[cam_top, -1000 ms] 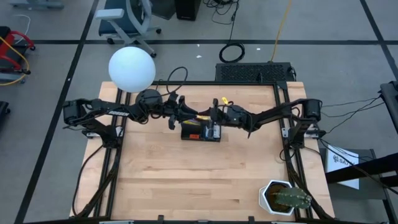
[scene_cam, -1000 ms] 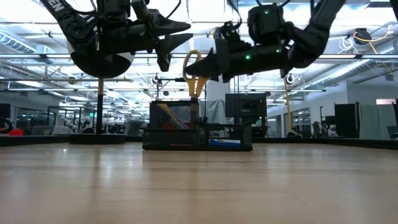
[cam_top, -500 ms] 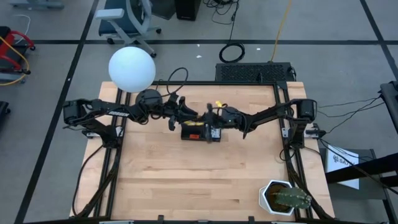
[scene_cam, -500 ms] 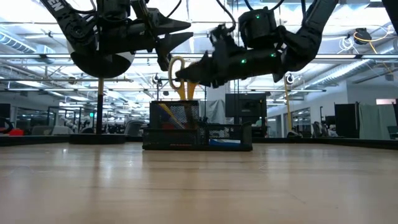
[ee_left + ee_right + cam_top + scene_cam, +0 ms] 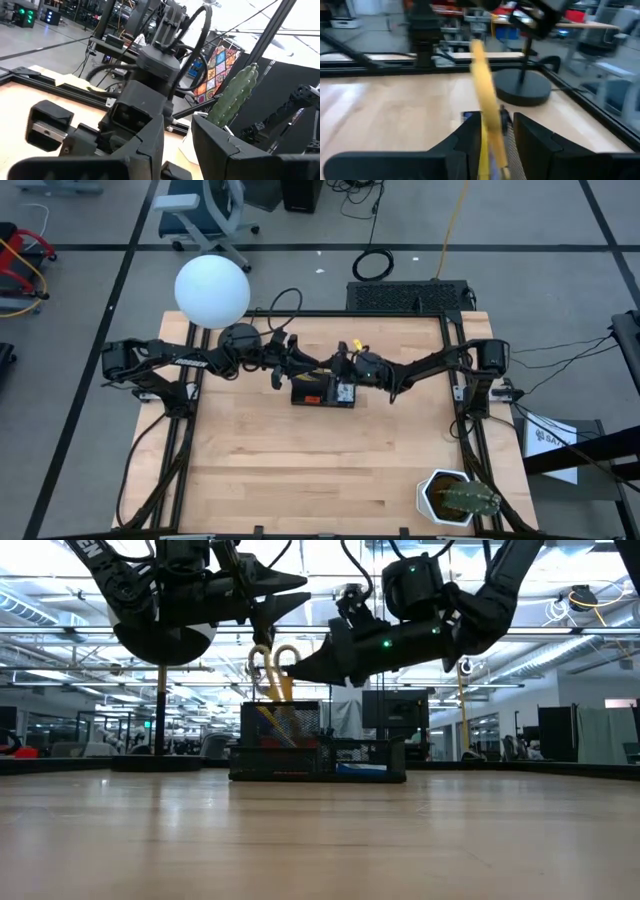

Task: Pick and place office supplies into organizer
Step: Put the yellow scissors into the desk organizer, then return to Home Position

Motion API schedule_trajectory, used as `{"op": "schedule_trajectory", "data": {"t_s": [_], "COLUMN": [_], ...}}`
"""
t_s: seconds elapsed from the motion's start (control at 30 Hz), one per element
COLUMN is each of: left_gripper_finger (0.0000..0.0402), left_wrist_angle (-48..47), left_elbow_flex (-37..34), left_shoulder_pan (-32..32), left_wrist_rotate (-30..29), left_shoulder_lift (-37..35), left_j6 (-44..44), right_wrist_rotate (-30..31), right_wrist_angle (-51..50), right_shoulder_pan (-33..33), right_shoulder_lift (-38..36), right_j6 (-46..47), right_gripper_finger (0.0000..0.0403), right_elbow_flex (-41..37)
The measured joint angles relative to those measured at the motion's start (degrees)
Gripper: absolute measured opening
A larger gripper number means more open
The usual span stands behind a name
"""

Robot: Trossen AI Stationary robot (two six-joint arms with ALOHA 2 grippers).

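The black organizer (image 5: 323, 393) stands toward the far middle of the table; in the low view its taller mesh section (image 5: 280, 730) is on the left. My right gripper (image 5: 300, 668) hovers just above it, shut on the yellow-handled scissors (image 5: 270, 668), whose lower end dips to the top of the tall section. My left gripper (image 5: 290, 592) waits open, higher up, over the organizer's left end. A yellow pen (image 5: 264, 720) and a blue item (image 5: 360, 769) show inside the organizer. My right gripper pinches the scissors between its two fingers by the yellow handle part (image 5: 487, 122), just below the finger loops (image 5: 266, 658). The fingers come from the table's right, slanting slightly down. The scissors are lifted, roughly upright, loops on top and the lower end at the tall section's opening.
A lamp with a white globe (image 5: 212, 290) and round black base (image 5: 520, 86) stands at the far left, close behind my left arm. A white potted cactus (image 5: 458, 498) sits at the near right corner. Bare wood spreads across the near half of the table (image 5: 300, 470).
My right gripper has carried the scissors toward the table's left and a little down, from over the organizer's low section to over its tall section. The finger loops now stand lower, and the lower end has come down to the mesh top.
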Motion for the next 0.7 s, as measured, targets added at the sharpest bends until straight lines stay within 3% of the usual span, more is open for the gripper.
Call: {"op": "schedule_trajectory", "data": {"t_s": [0.03, 0.13, 0.17, 0.27, 0.3, 0.33, 0.43, 0.47, 0.57, 0.6, 0.7], "left_gripper_finger": [0.0104, 0.0104, 0.0104, 0.0104, 0.0104, 0.0104, 0.0104, 0.0104, 0.0104, 0.0104, 0.0104], "left_wrist_angle": [0.0, 0.0, 0.0, 0.0, 0.0, 0.0, 0.0, 0.0, 0.0, 0.0, 0.0], "left_elbow_flex": [0.0, 0.0, 0.0, 0.0, 0.0, 0.0, 0.0, 0.0, 0.0, 0.0, 0.0], "left_shoulder_pan": [0.0, 0.0, 0.0, 0.0, 0.0, 0.0, 0.0, 0.0, 0.0, 0.0, -0.1], "left_wrist_rotate": [-0.1, -0.1, -0.1, -0.3, -0.4, -0.4, -0.3, -0.3, -0.4, -0.3, 1.2], "left_shoulder_lift": [0.0, 0.0, 0.0, 0.0, 0.0, 0.0, 0.0, 0.0, 0.0, 0.0, 0.0], "left_j6": [0.0, 0.0, 0.0, 0.0, 0.0, 0.0, 0.0, 0.0, 0.0, -0.2, -0.5], "right_wrist_rotate": [-0.2, -14.5, -14.4, 0.7, 1.7, -0.2, -13.7, -13.9, -1.8, -0.8, -9.8], "right_wrist_angle": [0.1, 0.5, 0.2, -0.3, -0.1, 0.0, -1.3, -1.3, -0.2, -0.4, -1.1], "right_shoulder_pan": [0.0, -0.7, -0.6, -0.3, -0.6, -0.8, -0.5, -0.2, 0.0, -0.2, 0.1], "right_shoulder_lift": [0.0, 0.0, 0.0, -0.2, -0.2, -0.2, -0.2, -0.2, -0.2, -0.2, -0.2], "right_j6": [0.1, -1.9, -1.8, 2.6, 2.3, 1.1, -2.7, -2.6, 1.2, 0.4, -2.7], "right_gripper_finger": [0.0105, 0.0105, 0.0105, 0.0105, 0.0105, 0.0105, 0.0105, 0.0105, 0.0105, 0.0105, 0.0105], "right_elbow_flex": [0.0, 0.0, 0.0, 0.0, 0.0, 0.0, 0.0, -0.1, 0.0, 0.0, 0.0]}}
